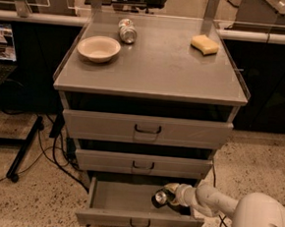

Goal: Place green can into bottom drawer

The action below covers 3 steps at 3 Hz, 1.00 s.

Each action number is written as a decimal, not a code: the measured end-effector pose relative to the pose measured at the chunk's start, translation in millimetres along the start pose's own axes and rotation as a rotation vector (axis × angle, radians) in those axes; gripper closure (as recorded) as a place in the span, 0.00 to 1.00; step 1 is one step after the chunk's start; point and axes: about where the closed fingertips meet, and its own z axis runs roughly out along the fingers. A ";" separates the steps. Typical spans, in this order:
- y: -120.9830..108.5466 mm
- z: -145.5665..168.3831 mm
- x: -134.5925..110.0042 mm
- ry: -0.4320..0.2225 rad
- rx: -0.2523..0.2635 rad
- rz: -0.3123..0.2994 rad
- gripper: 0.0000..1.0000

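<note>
The bottom drawer (113, 200) of the grey cabinet stands pulled open, with a small dark handle on its front. The green can (160, 196) lies on its side inside the drawer at the right, its silver end facing me. My gripper (168, 195) reaches into the drawer from the right on a white arm and is opening around the green can, which rests on the drawer floor.
On the cabinet top (161, 62) sit a cream bowl (98, 48), a silver-white can (127, 30) lying on its side and a yellow sponge (204, 44). The two upper drawers (147, 129) are shut. Cables and a stand leg (24, 148) lie on the floor at left.
</note>
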 end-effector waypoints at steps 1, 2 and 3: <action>0.0 0.0 0.0 0.000 0.000 0.000 0.50; 0.0 0.0 0.1 0.000 0.000 0.000 0.19; 0.0 0.1 0.1 0.000 0.000 0.000 0.00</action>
